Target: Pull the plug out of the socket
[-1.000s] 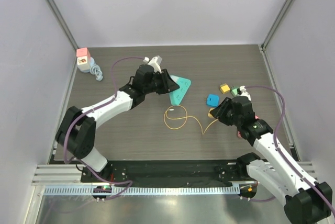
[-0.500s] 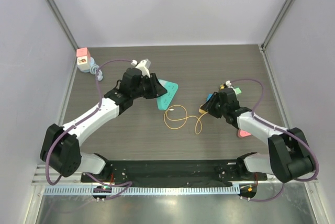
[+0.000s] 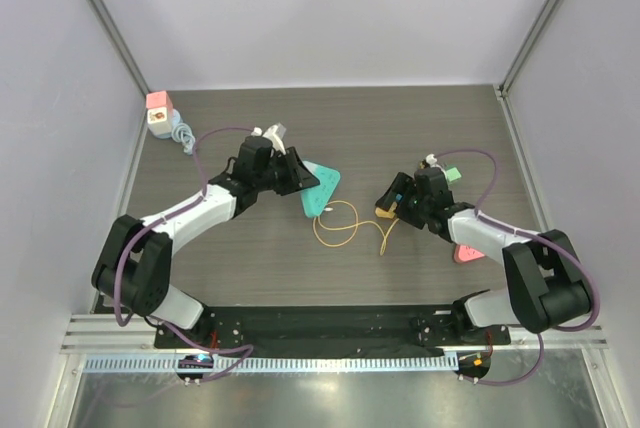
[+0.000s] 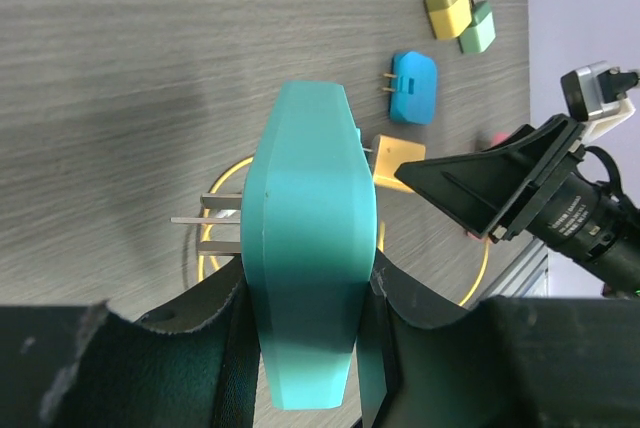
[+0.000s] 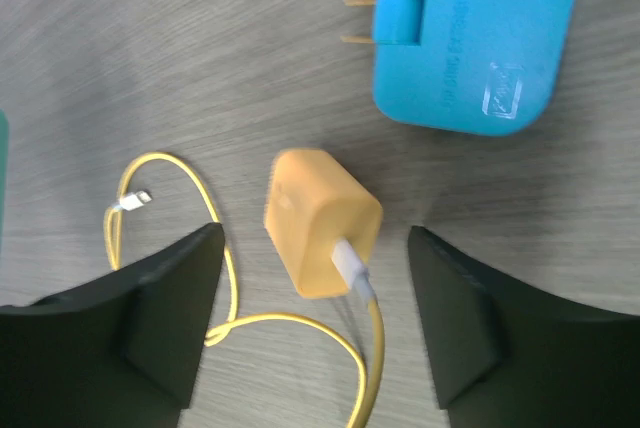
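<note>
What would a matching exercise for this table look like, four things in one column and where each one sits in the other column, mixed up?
Things:
1. teal socket
2. orange charger
3. blue plug
4. pink-topped cube

Places:
A. at the far left corner of the table
B. clamped in the left gripper
C. lying on the table inside the open right gripper
D. flat on the table beside the charger, prongs bare, nothing gripping it

Pairs: 1-B, 2-C, 3-D, 4-A
</note>
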`<state>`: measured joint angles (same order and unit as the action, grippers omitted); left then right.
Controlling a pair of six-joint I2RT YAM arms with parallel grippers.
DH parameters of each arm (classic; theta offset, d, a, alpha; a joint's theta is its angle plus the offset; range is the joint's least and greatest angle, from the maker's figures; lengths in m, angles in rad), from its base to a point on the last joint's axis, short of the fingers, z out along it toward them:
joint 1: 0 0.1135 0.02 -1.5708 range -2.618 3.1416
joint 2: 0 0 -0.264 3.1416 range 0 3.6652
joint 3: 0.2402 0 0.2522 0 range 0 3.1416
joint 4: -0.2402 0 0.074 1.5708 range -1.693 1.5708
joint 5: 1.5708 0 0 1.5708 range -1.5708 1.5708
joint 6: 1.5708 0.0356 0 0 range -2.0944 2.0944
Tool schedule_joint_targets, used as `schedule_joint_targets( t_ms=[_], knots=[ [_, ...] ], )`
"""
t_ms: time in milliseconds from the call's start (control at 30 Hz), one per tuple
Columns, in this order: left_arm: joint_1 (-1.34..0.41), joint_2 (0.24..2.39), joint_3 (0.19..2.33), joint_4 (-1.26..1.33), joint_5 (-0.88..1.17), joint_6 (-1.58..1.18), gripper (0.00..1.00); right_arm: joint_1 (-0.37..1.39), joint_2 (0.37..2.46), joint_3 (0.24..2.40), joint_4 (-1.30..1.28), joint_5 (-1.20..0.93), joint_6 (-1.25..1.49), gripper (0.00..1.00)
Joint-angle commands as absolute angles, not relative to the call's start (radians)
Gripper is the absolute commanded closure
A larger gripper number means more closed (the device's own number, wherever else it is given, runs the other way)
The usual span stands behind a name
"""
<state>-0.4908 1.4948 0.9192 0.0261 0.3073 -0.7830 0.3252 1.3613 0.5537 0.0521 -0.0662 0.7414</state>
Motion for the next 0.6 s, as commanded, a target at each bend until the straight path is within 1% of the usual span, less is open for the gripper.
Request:
schedule_joint_targets(
  t_ms=[0,33,67,100,167,367,433,567],
  knots=[
    [-0.491,1.453,0.911,0.127,0.316,-0.813,1.0,0.324,1.318,0.609,-0.045,-0.045,0.692,0.18],
    [-0.491,1.45,0.917,0.117,0.307,-0.807,1.0,0.322,1.307,0.612,-0.067,-0.037,0.687,0.17],
    [-0.491,1.453,0.923,0.103,0.299,-0.799,1.0,0.322,1.292,0.617,-0.089,-0.026,0.681,0.1],
    [-0.491,1.459,0.937,0.088,0.292,-0.796,1.0,0.322,1.275,0.624,-0.112,-0.011,0.68,0.09],
    [-0.491,1.469,0.948,0.086,0.278,-0.799,1.0,0.322,1.226,0.637,-0.182,-0.005,0.663,0.09],
    [-0.491,1.545,0.985,0.118,0.27,-0.842,1.0,0.322,1.082,0.695,-0.395,0.244,0.623,0.07],
    [-0.491,1.563,1.003,0.124,0.259,-0.845,1.0,0.321,1.054,0.725,-0.457,0.278,0.612,0.02],
    [-0.486,1.624,1.041,0.127,0.229,-0.864,1.0,0.321,0.982,0.756,-0.52,0.334,0.591,0.02]
  ],
)
